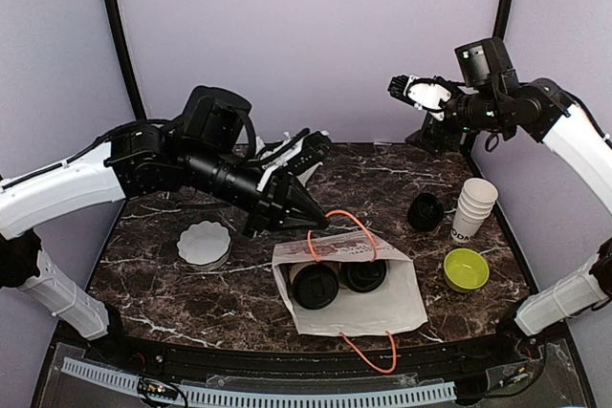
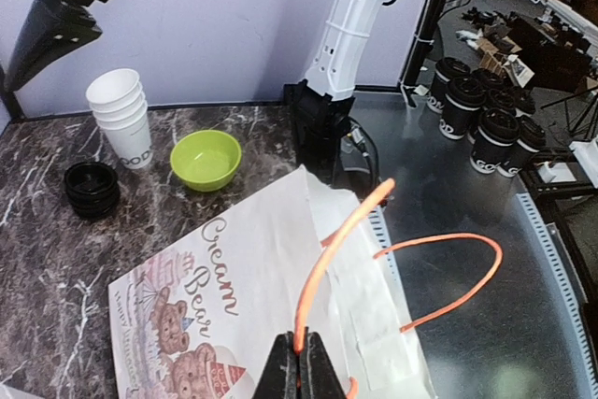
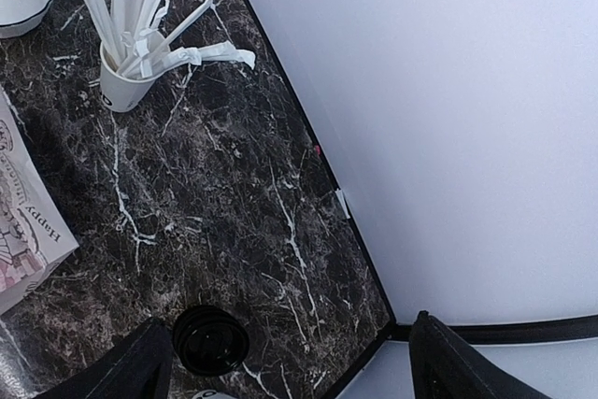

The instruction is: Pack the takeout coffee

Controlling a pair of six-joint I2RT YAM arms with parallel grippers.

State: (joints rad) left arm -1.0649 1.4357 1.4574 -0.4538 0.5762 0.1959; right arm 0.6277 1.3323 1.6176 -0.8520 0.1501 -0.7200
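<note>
Takeout coffee cups [image 1: 315, 286], two, black plastic lids, lying in the mouth of one flat white paper bag [image 1: 378, 311] on the table, visible in the top view only. The left wrist view adds the bag's bear print and an orange cord handle [image 2: 327, 259], pinched in the clenched left gripper [image 2: 299, 352]. Right gripper [image 1: 402, 90] is raised, spread wide and empty.

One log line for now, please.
left pincer: shut on bag handle | right pincer: open, raised, empty | lidded cups: both in bag
</note>
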